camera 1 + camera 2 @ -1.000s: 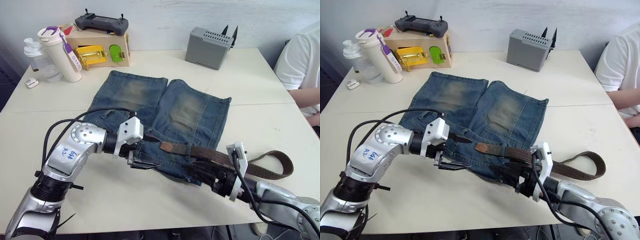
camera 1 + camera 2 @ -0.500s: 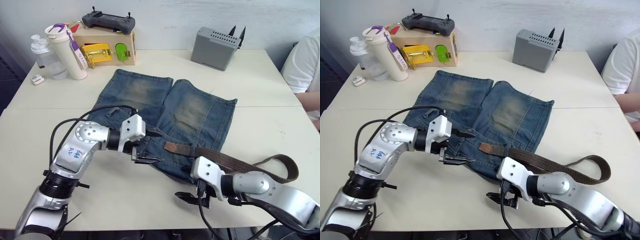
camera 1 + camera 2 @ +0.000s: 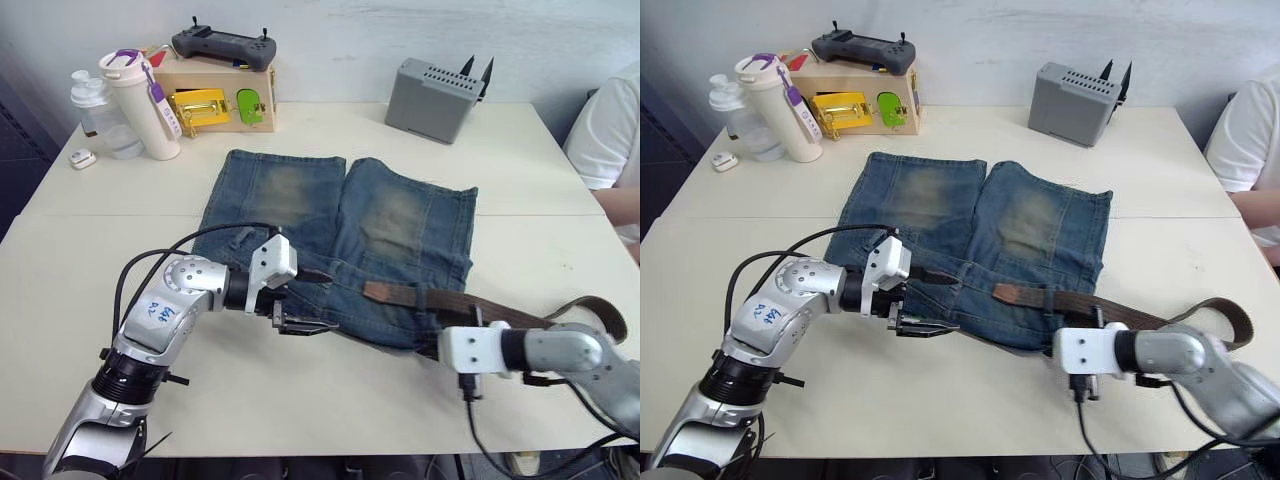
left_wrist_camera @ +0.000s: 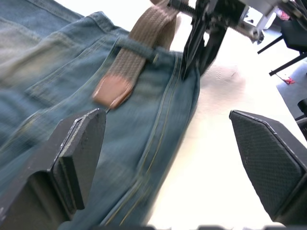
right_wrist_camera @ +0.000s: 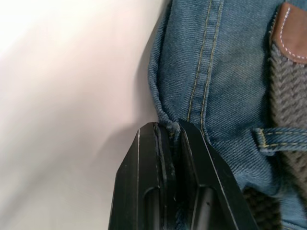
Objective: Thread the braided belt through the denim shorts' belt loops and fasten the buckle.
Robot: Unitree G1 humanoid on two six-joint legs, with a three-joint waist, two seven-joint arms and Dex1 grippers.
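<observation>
Now the right end effector (image 5: 168, 132) pinches the denim shorts' (image 5: 230, 72) waistband edge; the left end effector (image 3: 310, 302) gapes.

The cream table (image 3: 560, 240) carries all items. The denim shorts (image 3: 340, 240) lie flat at frame centre. A wooden box (image 3: 215, 98), a white bottle (image 3: 145, 105), a clear bottle (image 3: 95, 112) and a small white object (image 3: 82, 158) occupy the upper left. A grey box (image 3: 430, 95) stands at upper right of centre.
</observation>
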